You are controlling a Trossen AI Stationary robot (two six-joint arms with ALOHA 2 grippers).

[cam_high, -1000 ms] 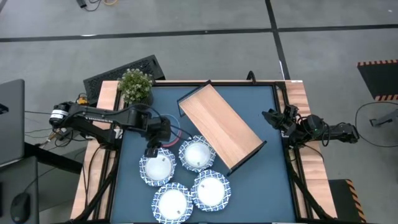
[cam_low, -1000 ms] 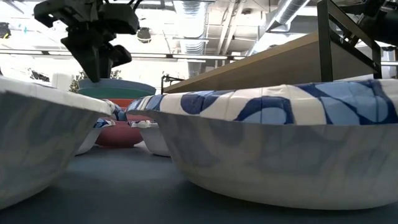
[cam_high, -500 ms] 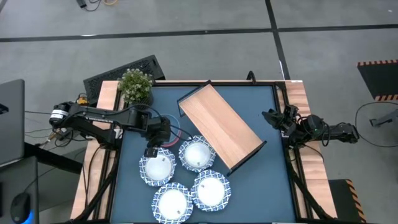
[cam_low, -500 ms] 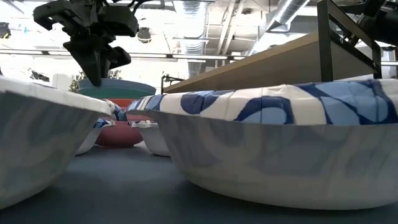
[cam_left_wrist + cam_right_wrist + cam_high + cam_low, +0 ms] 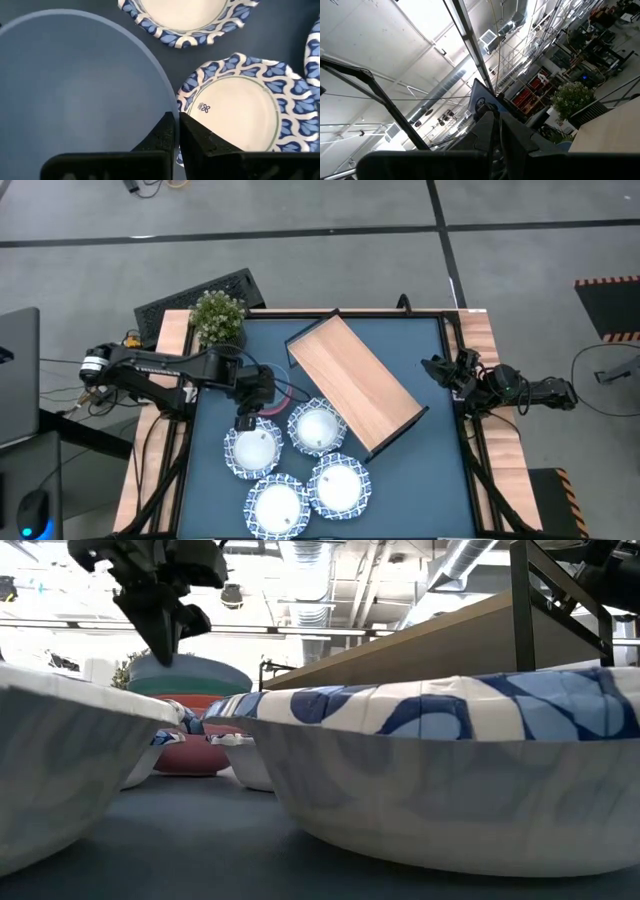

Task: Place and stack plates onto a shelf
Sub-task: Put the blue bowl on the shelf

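Grey concrete floor [image 5: 300, 210] with dark seams surrounds the table; ceiling ducts [image 5: 447, 82] overhead.

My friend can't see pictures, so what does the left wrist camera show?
The left gripper has its jaws shut on the rim of a big plain blue bowl that fills one side of the view. Beside it, on the dark blue table, lie three plates with white centres and blue-patterned rims.

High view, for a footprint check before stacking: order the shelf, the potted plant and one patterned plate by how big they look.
1. The shelf, clearly the largest.
2. A plate, like the plate nearest the left gripper.
3. The potted plant, close to a plate in spread; that ranking is unsure.
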